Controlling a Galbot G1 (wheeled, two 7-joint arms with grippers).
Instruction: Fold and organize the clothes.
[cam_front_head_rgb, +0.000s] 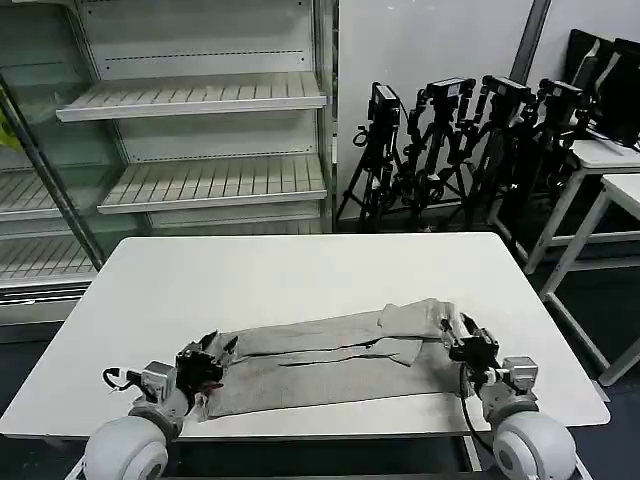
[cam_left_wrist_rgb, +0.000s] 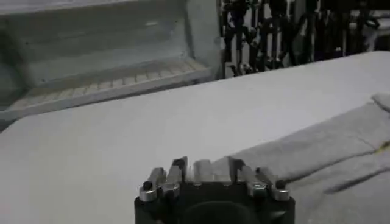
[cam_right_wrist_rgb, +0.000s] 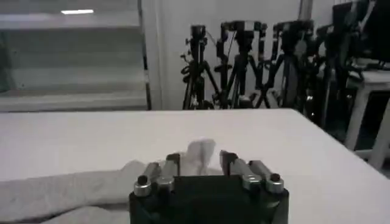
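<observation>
Grippers, left (cam_front_head_rgb: 213, 352) and right (cam_front_head_rgb: 462, 335), each hovered over an end of the grey T-shirt (cam_front_head_rgb: 320, 362) on the tabletop (cam_front_head_rgb: 300, 275), fingers open, seemingly readying another fold.

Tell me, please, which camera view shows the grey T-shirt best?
The head view: the T-shirt lies in a long folded band between the left gripper and right gripper. Each wrist view catches just one end of it.

Grey rounded arms, black wrists, seemingly metal-tipped fingers (cam_left_wrist_rgb: 183, 173).
</observation>
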